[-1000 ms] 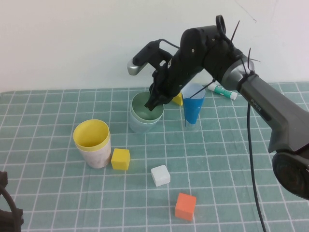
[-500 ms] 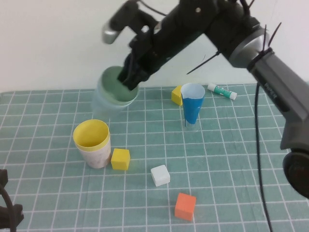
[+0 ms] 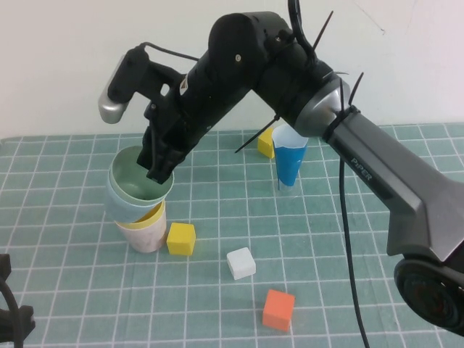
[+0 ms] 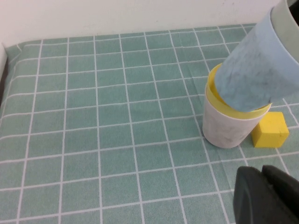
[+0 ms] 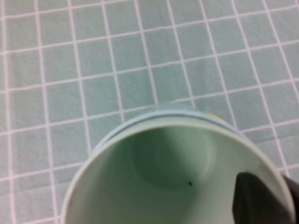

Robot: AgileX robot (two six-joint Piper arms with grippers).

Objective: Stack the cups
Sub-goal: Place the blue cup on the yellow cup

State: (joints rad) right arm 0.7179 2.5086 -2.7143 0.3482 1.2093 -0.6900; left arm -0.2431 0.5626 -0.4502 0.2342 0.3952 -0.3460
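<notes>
Over the yellow cup (nested in pink), right gripper jaws pinch the tilted green-in-blue cups; left gripper high, jaws unclear.

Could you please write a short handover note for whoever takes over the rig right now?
Right gripper: shut on the rim of the green cup, which sits nested in the blue cup; the pair is tilted, its base just entering the yellow cup.
Left gripper: parked high at the near left table edge.
Yellow cup is nested in the pink cup, standing beside a yellow cube.
Still to do: seat the pair fully, then release.
</notes>
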